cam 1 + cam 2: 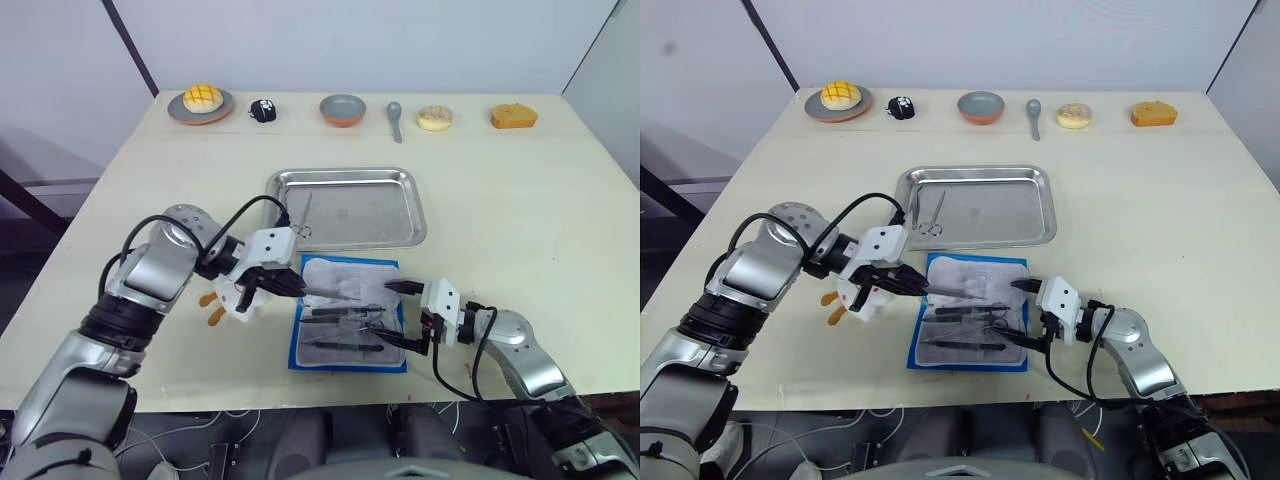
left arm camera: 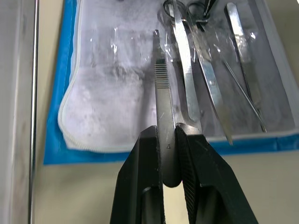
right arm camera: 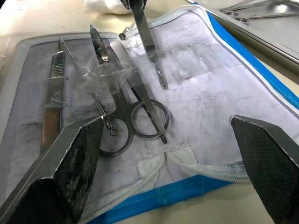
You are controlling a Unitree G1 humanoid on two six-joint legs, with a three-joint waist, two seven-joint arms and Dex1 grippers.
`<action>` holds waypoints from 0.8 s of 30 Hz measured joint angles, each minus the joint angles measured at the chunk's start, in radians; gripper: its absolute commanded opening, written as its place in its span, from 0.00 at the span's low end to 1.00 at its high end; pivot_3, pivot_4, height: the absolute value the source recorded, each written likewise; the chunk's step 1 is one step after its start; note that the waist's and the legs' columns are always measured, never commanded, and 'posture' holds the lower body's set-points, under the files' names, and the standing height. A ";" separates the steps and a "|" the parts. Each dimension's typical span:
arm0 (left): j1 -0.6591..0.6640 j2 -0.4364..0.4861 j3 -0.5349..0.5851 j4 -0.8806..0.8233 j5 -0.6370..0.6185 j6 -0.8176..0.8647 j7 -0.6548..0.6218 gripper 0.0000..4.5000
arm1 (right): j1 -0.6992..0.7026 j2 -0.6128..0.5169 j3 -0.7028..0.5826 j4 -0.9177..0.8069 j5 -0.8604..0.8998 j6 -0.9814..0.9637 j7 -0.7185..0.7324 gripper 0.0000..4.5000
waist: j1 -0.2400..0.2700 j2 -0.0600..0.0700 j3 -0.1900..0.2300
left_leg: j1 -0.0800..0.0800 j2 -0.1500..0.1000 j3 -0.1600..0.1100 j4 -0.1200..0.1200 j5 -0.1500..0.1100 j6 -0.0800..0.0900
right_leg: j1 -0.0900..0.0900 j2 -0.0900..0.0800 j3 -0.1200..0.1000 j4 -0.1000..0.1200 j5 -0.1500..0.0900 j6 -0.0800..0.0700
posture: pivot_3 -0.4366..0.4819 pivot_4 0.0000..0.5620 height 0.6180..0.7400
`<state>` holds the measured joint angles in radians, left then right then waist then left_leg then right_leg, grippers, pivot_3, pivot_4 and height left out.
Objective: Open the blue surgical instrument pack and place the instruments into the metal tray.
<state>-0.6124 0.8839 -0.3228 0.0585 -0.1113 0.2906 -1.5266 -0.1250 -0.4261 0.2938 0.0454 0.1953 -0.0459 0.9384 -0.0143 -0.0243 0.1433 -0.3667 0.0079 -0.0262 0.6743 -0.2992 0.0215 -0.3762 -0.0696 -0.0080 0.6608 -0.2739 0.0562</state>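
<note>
One flat handle [image 2: 163,107] pinched in left tool [image 2: 169,140]; right tool [image 3: 168,140] gapes at pack's edge [image 3: 187,186].

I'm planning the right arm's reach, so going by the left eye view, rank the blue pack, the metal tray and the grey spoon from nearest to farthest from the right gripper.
From the right gripper:
1. The blue surgical instrument pack, lying open right at its fingertips.
2. The metal tray, just beyond the pack.
3. The grey spoon, in the row along the table's far edge.
</note>
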 measured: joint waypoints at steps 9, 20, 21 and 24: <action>-0.022 0.089 0.008 0.003 -0.012 -0.023 -0.032 0.00 | -0.002 0.000 0.001 0.003 0.000 0.000 0.001 1.00 | 0.000 0.000 0.000 | 0.000 0.000 0.000 0.000 0.000 0.000 | 0.000 0.000 0.000 0.000 0.000 0.000 | 0.48 0.27 0.94; -0.098 0.246 0.025 0.013 -0.248 0.065 -0.041 0.00 | -0.006 0.002 0.002 0.008 0.000 -0.001 0.005 1.00 | 0.000 -0.001 0.002 | 0.001 0.001 0.000 0.000 0.000 0.000 | 0.000 0.001 0.000 0.000 0.000 0.000 | 0.48 0.27 0.94; -0.099 0.241 0.037 0.013 -0.253 0.078 -0.041 0.00 | -0.006 0.002 0.002 0.009 0.000 -0.001 0.005 1.00 | 0.000 -0.001 0.002 | 0.001 0.001 0.000 0.000 0.000 0.000 | 0.000 0.001 0.000 0.000 0.000 0.000 | 0.48 0.27 0.94; -0.104 0.183 0.101 0.009 -0.285 0.158 0.011 0.00 | -0.008 0.002 0.002 0.013 0.000 -0.002 0.009 1.00 | 0.000 -0.002 0.002 | 0.001 0.001 0.000 0.000 0.000 0.000 | 0.000 0.001 0.000 0.000 0.000 0.000 | 0.48 0.27 0.94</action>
<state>-0.7160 1.0666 -0.2219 0.0673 -0.3960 0.4484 -1.5153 -0.1326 -0.4243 0.2962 0.0580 0.1954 -0.0476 0.9474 -0.0141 -0.0258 0.1458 -0.3655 0.0088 -0.0262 0.6739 -0.2991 0.0215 -0.3762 -0.0687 -0.0081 0.6611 -0.2742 0.0562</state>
